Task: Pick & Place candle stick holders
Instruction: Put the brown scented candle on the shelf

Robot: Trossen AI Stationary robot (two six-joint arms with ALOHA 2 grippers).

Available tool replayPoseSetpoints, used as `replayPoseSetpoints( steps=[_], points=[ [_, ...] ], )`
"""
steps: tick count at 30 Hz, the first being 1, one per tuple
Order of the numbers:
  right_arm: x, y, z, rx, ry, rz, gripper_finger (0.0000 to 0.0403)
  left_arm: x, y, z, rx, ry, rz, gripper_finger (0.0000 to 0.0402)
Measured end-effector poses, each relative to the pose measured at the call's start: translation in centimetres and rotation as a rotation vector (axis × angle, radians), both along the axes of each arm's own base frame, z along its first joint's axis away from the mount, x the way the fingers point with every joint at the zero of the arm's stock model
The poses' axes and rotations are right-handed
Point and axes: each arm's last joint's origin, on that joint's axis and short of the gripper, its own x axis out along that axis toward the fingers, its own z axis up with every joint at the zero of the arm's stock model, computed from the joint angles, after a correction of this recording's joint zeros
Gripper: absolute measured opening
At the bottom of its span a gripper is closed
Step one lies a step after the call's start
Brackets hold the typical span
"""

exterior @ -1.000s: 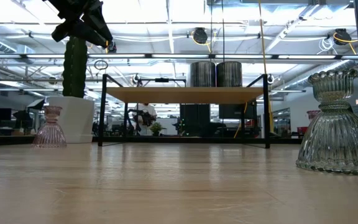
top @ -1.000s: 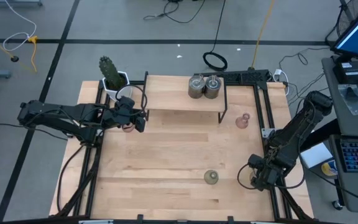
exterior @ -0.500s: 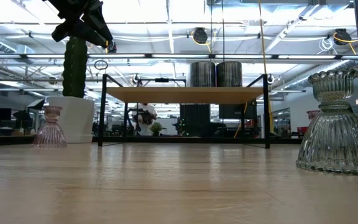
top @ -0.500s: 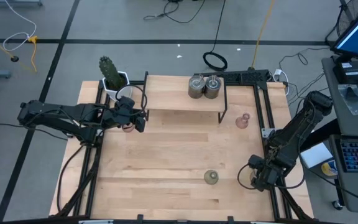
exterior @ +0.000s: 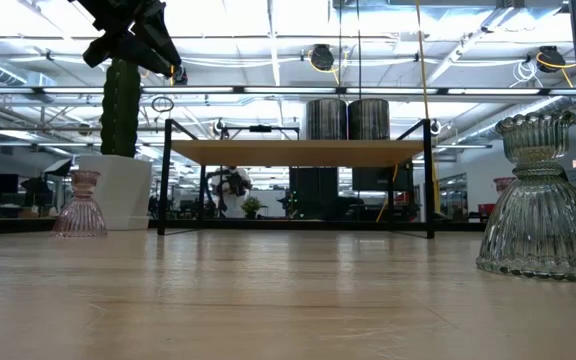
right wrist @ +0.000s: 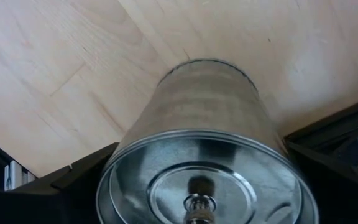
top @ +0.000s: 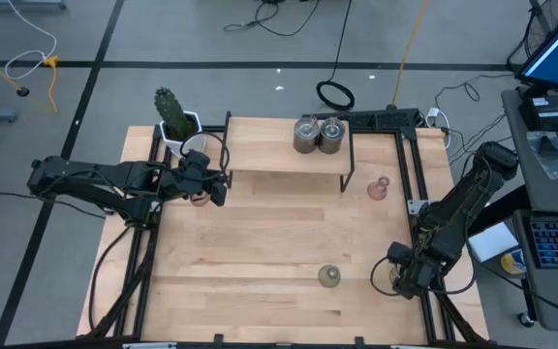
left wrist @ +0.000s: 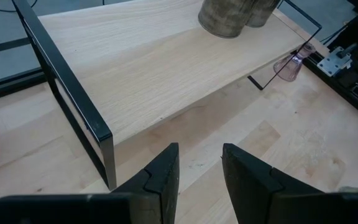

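Two silvery candle stick holders [top: 318,135] stand on the raised wooden shelf [top: 269,150]. A third silvery holder [right wrist: 204,106] stands upright on the table near its right front corner. My right gripper [top: 398,278] points down over it, open wide, one finger on either side. A pink glass holder [top: 199,199] stands on the table by the shelf's left leg. My left gripper [left wrist: 201,168] hovers high above it, slightly open and empty. Another pink holder [top: 377,187] stands right of the shelf. The olive-green one [top: 328,276] stands near the front. My right gripper comes from above at the silvery holder, with its fingers [right wrist: 82,177] close beside the holder's upper rim [right wrist: 126,162] on two opposite sides. I cannot tell whether they touch the metal. The holder stands upright on the table.
A cactus in a white pot [top: 174,121] stands at the table's far left corner, behind my left arm. A black frame [top: 417,165] runs along the table's right and left edges. The broad middle of the wooden table [top: 269,242] has nothing on it.
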Motion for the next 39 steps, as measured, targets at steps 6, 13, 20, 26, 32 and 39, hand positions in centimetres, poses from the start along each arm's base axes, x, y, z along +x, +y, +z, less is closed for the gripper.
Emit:
replayPoseSetpoints(
  steps=[6,13,20,26,32,39],
  points=[
    [0.0,0.0,0.0,0.0,-0.009,0.016,0.0391,0.0,0.0,0.0,0.0,0.0,-0.001,0.0122],
    [0.1,0.0,0.0,-0.004,-0.037,0.018,0.0358,0.0,0.0,0.0,0.0,0.001,0.0,0.0122],
    [0.1,0.0,0.0,-0.005,-0.038,0.03,0.0358,0.0,0.0,0.0,0.0,0.0,0.0,0.0122],
    [0.1,0.0,0.0,-0.005,-0.038,0.033,0.0358,0.0,0.0,0.0,0.0,0.0,0.0,0.0122],
    [0.1,0.0,0.2,0.005,-0.053,0.046,0.0358,0.0,0.0,0.0,0.0,0.0,0.0,0.0122],
    [0.0,-0.2,1.6,-0.002,-0.057,0.059,0.0358,0.0,0.0,0.0,0.0,0.0,0.0,0.0122]
  ],
)
